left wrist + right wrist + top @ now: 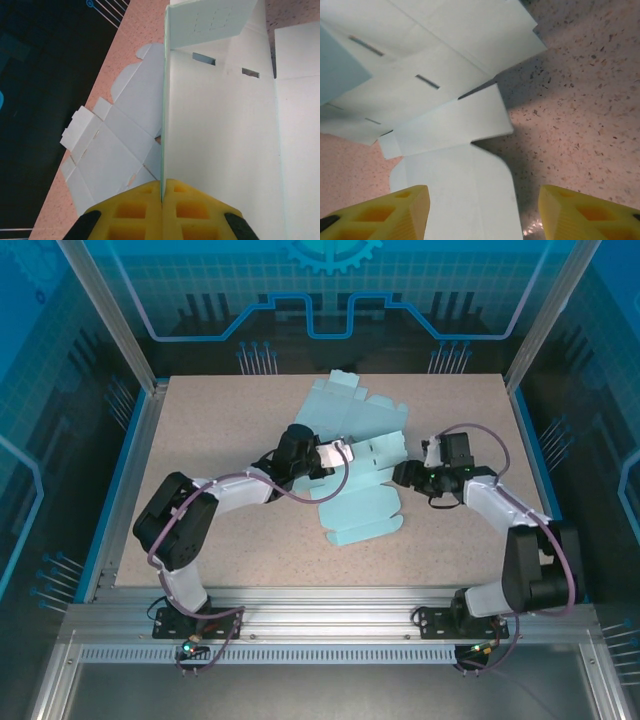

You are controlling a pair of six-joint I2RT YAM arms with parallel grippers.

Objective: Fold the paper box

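Observation:
The paper box (358,430) is a pale teal die-cut sheet lying partly unfolded at the middle of the table. My left gripper (343,452) is shut on one of its panels, which stands upright; in the left wrist view the yellow fingers (140,210) pinch that panel's edge (163,150), with flat flaps (110,145) spread to the left. My right gripper (404,475) is at the sheet's right edge. In the right wrist view it (482,212) stands open, and a rounded flap (465,195) lies between and beneath its fingers without touching them.
The speckled beige table (220,420) is bounded by blue rails and aluminium posts (110,320) at the back corners. Bare tabletop (580,100) lies to the right of the sheet. Both arms reach in from the near edge.

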